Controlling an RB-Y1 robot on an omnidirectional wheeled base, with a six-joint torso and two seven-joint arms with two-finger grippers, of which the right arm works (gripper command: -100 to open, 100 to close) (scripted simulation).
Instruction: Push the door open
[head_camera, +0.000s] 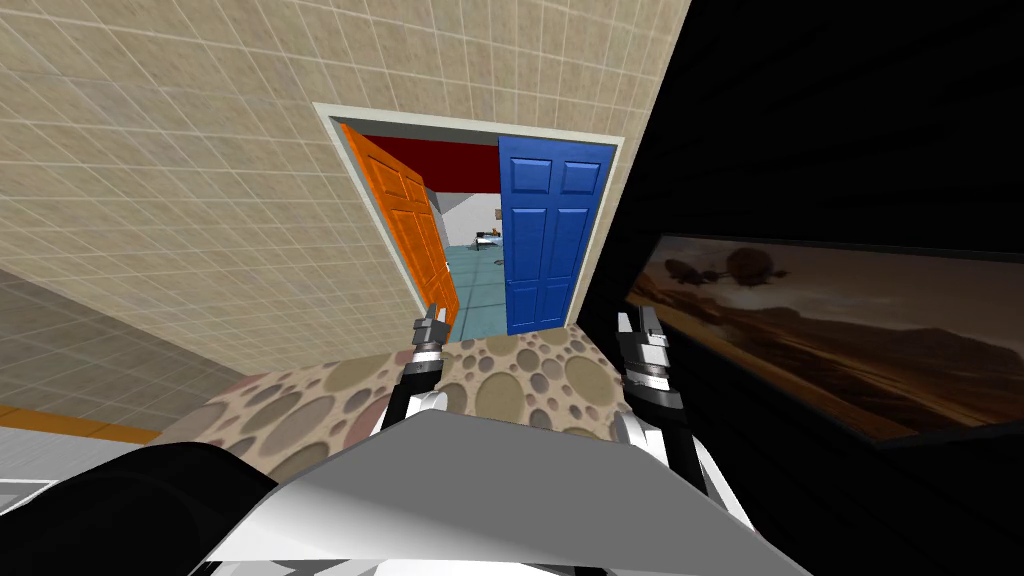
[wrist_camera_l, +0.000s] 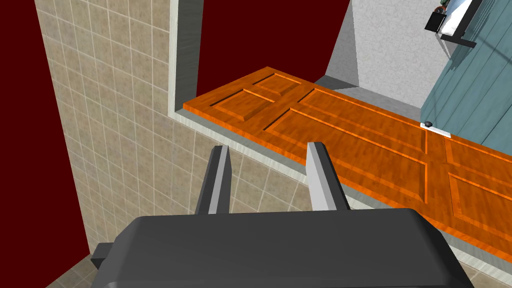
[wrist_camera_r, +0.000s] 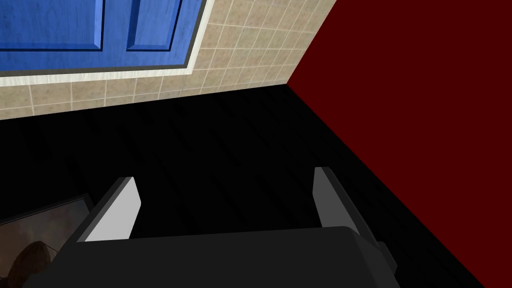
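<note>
Closest up are the left pincer (head_camera: 432, 318) and right pincer (head_camera: 637, 322), over the spotted floor (head_camera: 520, 375). Just past the left one is the orange door (head_camera: 410, 225), already swung partway in. The blue door (head_camera: 545, 235) is shut, ahead of the right one.

Left wrist cam: blades apart, nothing between them, orange door just ahead, its knob (wrist_camera_l: 428, 124) out toward the free edge.

Right wrist cam: blades apart too, blue door well ahead.

My guess is it's a stiff hinged slab that swings easy and may be slick. Don't grab it, just press flat on the panel near the knob.
</note>
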